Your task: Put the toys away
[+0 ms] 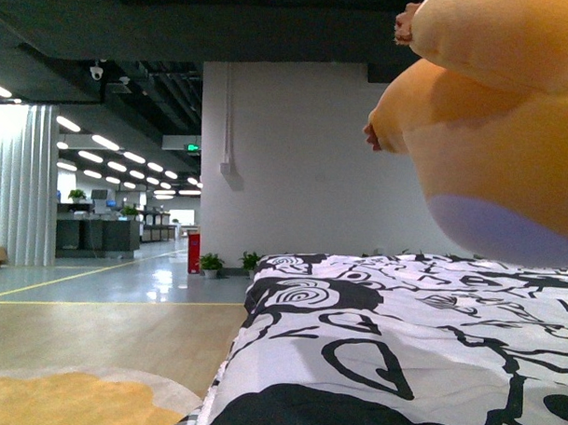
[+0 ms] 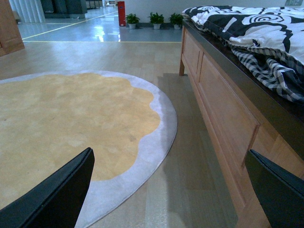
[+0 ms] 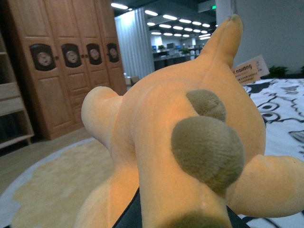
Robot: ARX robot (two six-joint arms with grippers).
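The orange-yellow plush animal (image 1: 493, 117) hangs in the air at the top right of the front view, above the bed with the black-and-white quilt (image 1: 391, 347). Its pale belly faces down. In the right wrist view the plush animal (image 3: 161, 128) fills the frame, with brown nubs and a paper tag (image 3: 249, 71). My right gripper (image 3: 175, 221) is shut on the plush animal, its fingers mostly hidden under the fabric. My left gripper (image 2: 175, 190) stands open low over the wooden floor beside the bed frame (image 2: 223, 104), with nothing between its fingers.
A round yellow rug with a grey border (image 2: 71, 123) lies on the floor left of the bed. A wooden wardrobe (image 3: 61, 61) and shelf stand beyond the rug. Potted plants (image 2: 156, 19) and a red stand sit by the far white wall.
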